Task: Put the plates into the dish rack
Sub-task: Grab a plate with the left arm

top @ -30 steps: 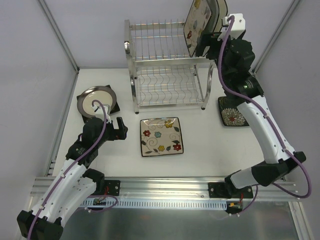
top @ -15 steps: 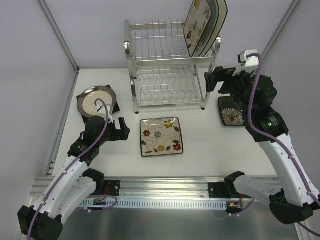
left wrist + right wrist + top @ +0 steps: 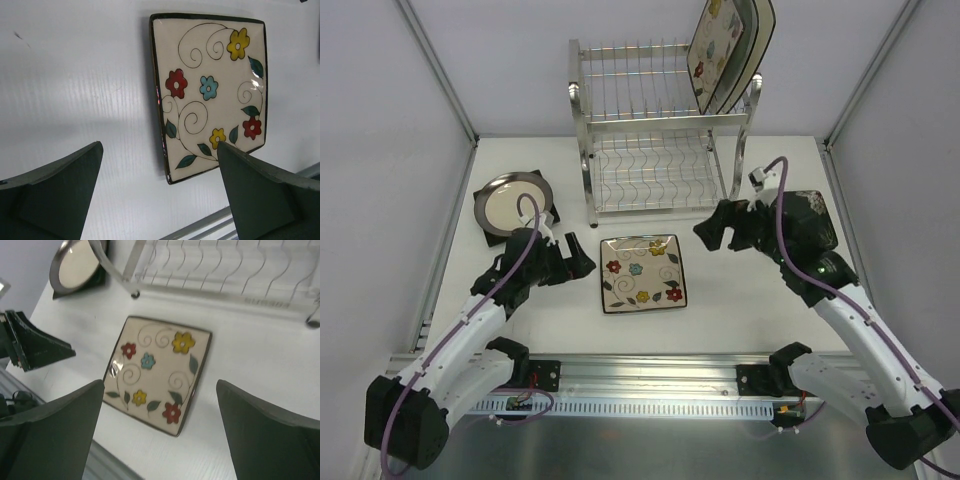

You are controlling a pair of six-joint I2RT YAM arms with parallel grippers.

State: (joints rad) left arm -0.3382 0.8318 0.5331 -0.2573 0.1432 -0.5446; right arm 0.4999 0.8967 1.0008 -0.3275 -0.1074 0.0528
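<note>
A cream square plate with colourful flowers (image 3: 642, 273) (image 3: 210, 92) (image 3: 157, 372) lies flat on the white table in front of the dish rack (image 3: 660, 140) (image 3: 220, 270). My left gripper (image 3: 582, 258) (image 3: 159, 147) hovers open just off the plate's left edge, with nothing between its fingers. From the right, my right gripper (image 3: 708, 225) (image 3: 160, 385) hangs open above and to the right of the plate, also empty. Three plates (image 3: 720, 50) stand on edge at the right end of the rack's top tier. A round cream plate (image 3: 513, 200) (image 3: 75, 265) rests on a dark square one at the left.
The chrome rack's lower tier (image 3: 655, 180) holds nothing. My right arm covers most of a dark plate at the right. A metal rail (image 3: 650, 375) runs along the near table edge, and grey walls close in the left, back and right.
My right arm has come down from the rack's top tier to well above the table, left of where it was, leaving the plates standing there. My left gripper has edged right toward the flowered plate.
</note>
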